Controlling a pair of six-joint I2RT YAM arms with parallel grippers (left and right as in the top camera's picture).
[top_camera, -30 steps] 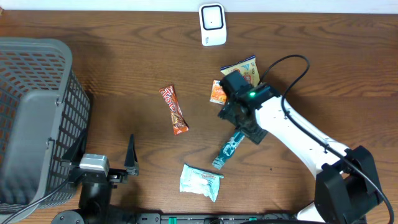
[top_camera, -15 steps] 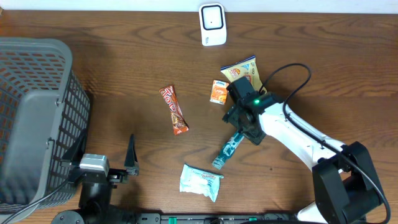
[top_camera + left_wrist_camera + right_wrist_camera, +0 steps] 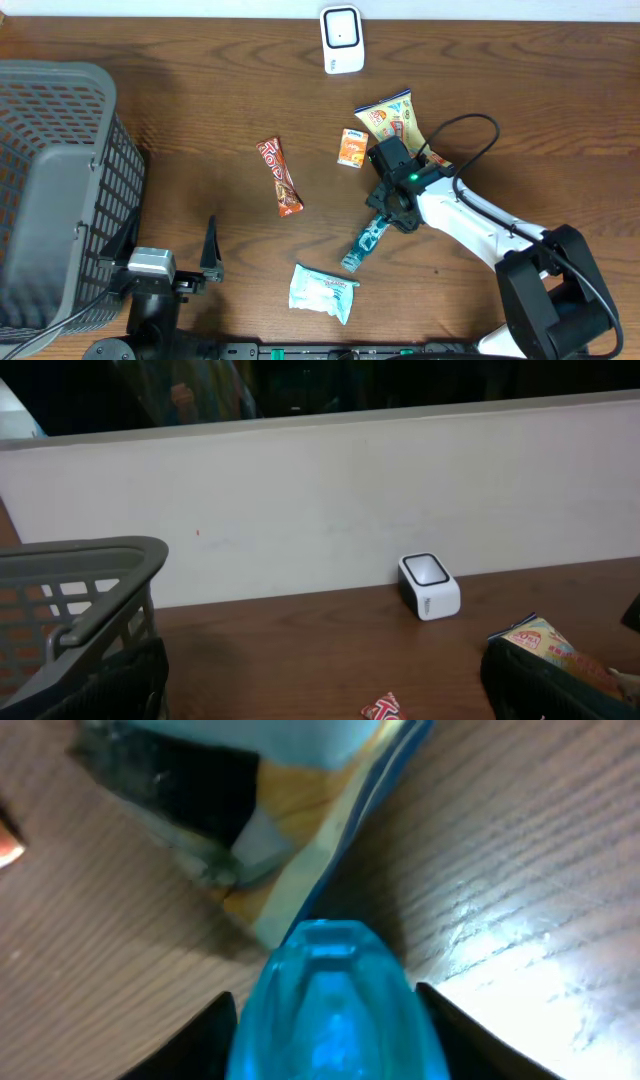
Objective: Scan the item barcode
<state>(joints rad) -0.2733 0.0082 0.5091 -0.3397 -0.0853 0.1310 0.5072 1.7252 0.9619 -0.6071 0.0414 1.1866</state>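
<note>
The item, a translucent teal tube (image 3: 362, 243), lies slanted on the table right of centre. My right gripper (image 3: 386, 212) is down over its upper end. In the right wrist view the teal tube (image 3: 330, 1005) fills the gap of the right gripper (image 3: 328, 1045), and both black fingers press against its sides. The white barcode scanner (image 3: 341, 39) stands at the table's far edge; the left wrist view also shows the scanner (image 3: 429, 586). My left gripper (image 3: 167, 252) rests open at the front left, holding nothing; in the overhead view the left gripper (image 3: 325, 695) has bare wood between the fingers.
A grey wire basket (image 3: 60, 190) fills the left side. A red candy bar (image 3: 279, 176), a small orange packet (image 3: 351, 147), a yellow snack bag (image 3: 390, 120) and a white-teal packet (image 3: 323, 292) lie around the tube. The right arm's cable loops above the bag.
My right gripper has come down over the tube's upper end, and its jaws have narrowed onto the tube. The left arm has not moved.
</note>
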